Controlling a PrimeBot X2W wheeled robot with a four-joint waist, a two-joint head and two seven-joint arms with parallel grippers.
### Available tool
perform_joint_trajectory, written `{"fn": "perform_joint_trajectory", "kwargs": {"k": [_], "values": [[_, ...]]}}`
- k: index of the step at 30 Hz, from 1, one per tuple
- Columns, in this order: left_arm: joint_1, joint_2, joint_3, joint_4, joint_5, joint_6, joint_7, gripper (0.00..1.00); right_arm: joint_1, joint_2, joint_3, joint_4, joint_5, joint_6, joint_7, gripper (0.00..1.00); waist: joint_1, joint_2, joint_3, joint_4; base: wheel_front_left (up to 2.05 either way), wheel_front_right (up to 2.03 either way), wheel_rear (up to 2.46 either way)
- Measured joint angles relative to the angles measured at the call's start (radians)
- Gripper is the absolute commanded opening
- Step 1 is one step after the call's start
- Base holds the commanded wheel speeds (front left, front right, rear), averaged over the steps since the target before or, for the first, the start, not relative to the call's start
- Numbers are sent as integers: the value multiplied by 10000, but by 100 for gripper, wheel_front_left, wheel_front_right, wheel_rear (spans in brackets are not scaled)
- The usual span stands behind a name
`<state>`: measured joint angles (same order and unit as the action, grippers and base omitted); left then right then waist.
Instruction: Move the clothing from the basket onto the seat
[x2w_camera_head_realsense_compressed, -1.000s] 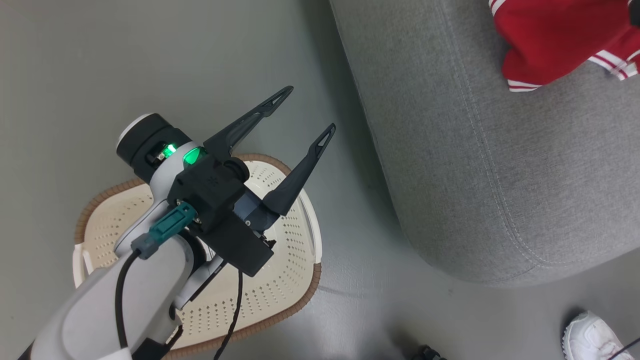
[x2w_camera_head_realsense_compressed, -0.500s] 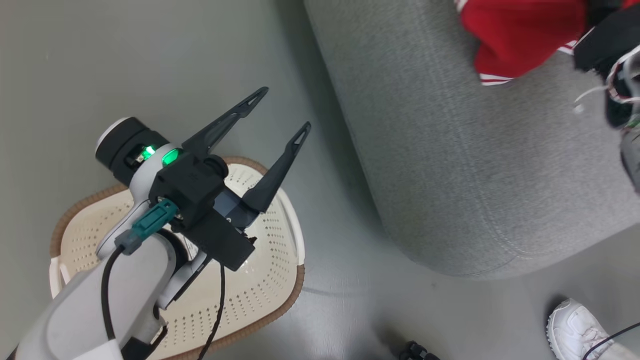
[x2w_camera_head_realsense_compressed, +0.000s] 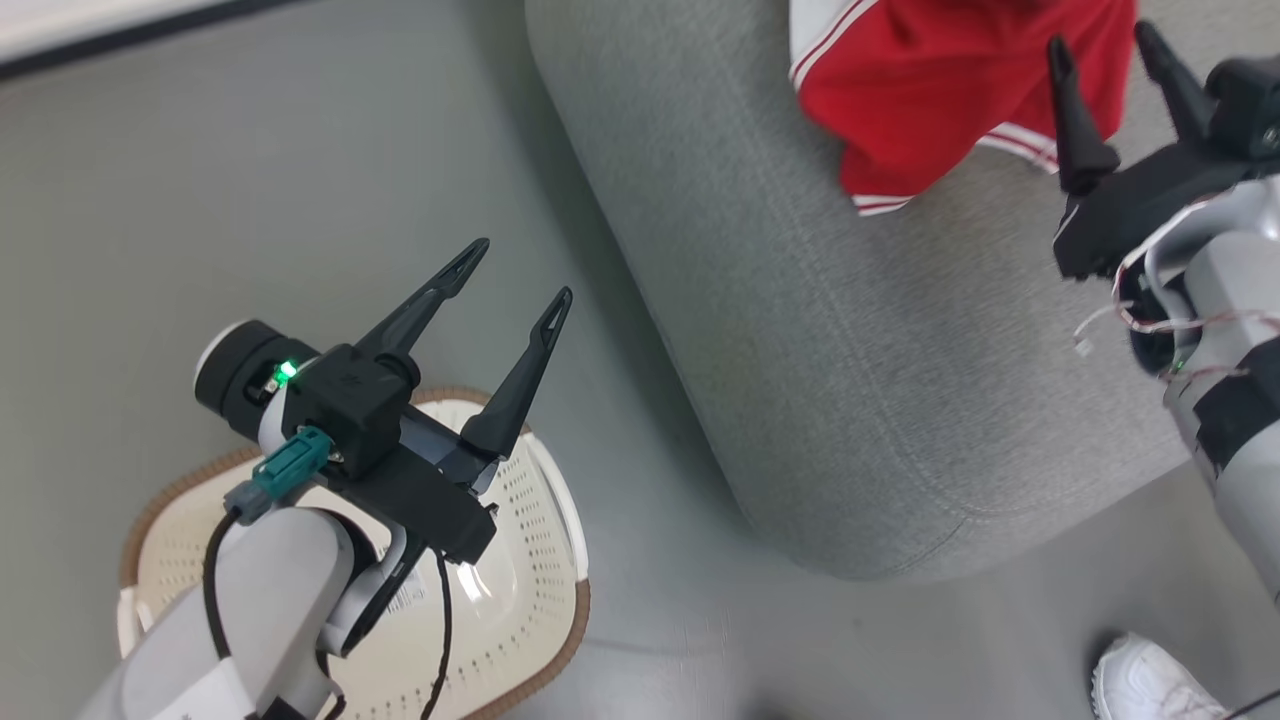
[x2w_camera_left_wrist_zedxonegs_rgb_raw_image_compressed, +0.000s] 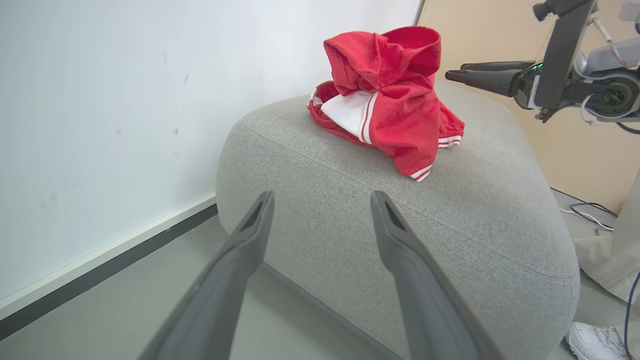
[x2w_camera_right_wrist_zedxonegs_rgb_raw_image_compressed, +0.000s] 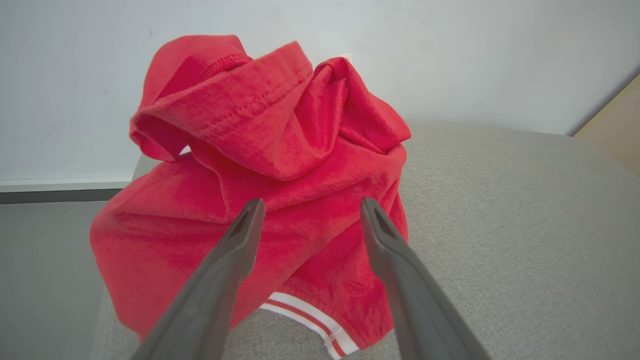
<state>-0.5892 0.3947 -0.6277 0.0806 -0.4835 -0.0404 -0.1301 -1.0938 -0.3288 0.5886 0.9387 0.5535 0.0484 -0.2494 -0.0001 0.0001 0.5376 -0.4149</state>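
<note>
I am holding my left pincer (x2w_camera_head_realsense_compressed: 520, 272) spread wide at 8 o'clock in the head view, its two long dark fingers well apart with nothing between them. It is hovering above the small cream-white perforated plastic basket (x2w_camera_head_realsense_compressed: 525, 590) with the brown woven-look rim. The basket is sitting on the grey floor (x2w_camera_head_realsense_compressed: 250, 200) at 7 o'clock, near the seat but not touching it. In the left wrist view my left pincer (x2w_camera_left_wrist_zedxonegs_rgb_raw_image_compressed: 322, 196) is pointing at the rounded near edge of the large light grey fabric-upholstered seat (x2w_camera_left_wrist_zedxonegs_rgb_raw_image_compressed: 450, 225) without reaching it.

The bright red soft fabric clothing (x2w_camera_head_realsense_compressed: 930, 90), with a white panel and white-striped trim, is lying in a crumpled heap on top of the seat (x2w_camera_head_realsense_compressed: 850, 380), at 1 o'clock in the head view. In the left wrist view the clothing (x2w_camera_left_wrist_zedxonegs_rgb_raw_image_compressed: 395, 115) is showing its white panel toward 9 o'clock and its striped hems are drooping toward 5 o'clock. I cannot tell how many pieces are making up the heap.

My right pincer (x2w_camera_head_realsense_compressed: 1100, 38) is also standing open, at 2 o'clock in the head view, with its fingers pointing toward 12. In the right wrist view my right pincer (x2w_camera_right_wrist_zedxonegs_rgb_raw_image_compressed: 311, 201) is framing the lower part of the clothing (x2w_camera_right_wrist_zedxonegs_rgb_raw_image_compressed: 260, 165) between its parted fingers and is pinching nothing. From the left wrist view the right pincer (x2w_camera_left_wrist_zedxonegs_rgb_raw_image_compressed: 452, 74) is hanging just beside the top of the heap, and I cannot tell whether its tips are brushing the fabric.

A white shoe (x2w_camera_head_realsense_compressed: 1150, 680) is resting on the floor at 5 o'clock.
</note>
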Motion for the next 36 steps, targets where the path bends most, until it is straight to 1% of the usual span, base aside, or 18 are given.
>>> {"fn": "perform_joint_trajectory", "kwargs": {"k": [9,16,21,27,36], "values": [[472,-487,380,842,-328,343,-583,100,876,-82,-52,-872,-155,2,-2,100,-1,-1,-1191,45,0,0,0],[1127,-525,1089,1672,-826,782,-930,100,1600,27,-52,-1772,-424,-59,-67,100,-2,-3,-2229,504,0,0,0],[1670,-529,1438,2098,-918,1026,-1024,100,2359,138,21,-2207,-594,-311,-71,100,-1,-3,-2860,935,0,0,0],[2671,-619,1944,2405,-1289,1260,-1141,100,3438,278,19,-2832,-612,-414,-71,100,-2,-3,-3638,1491,0,0,0],[4575,-598,2809,2347,-1478,1476,-1193,100,5242,483,-4,-4274,-656,-1030,-71,100,-1,-2,-4683,2357,0,0,0]]}}
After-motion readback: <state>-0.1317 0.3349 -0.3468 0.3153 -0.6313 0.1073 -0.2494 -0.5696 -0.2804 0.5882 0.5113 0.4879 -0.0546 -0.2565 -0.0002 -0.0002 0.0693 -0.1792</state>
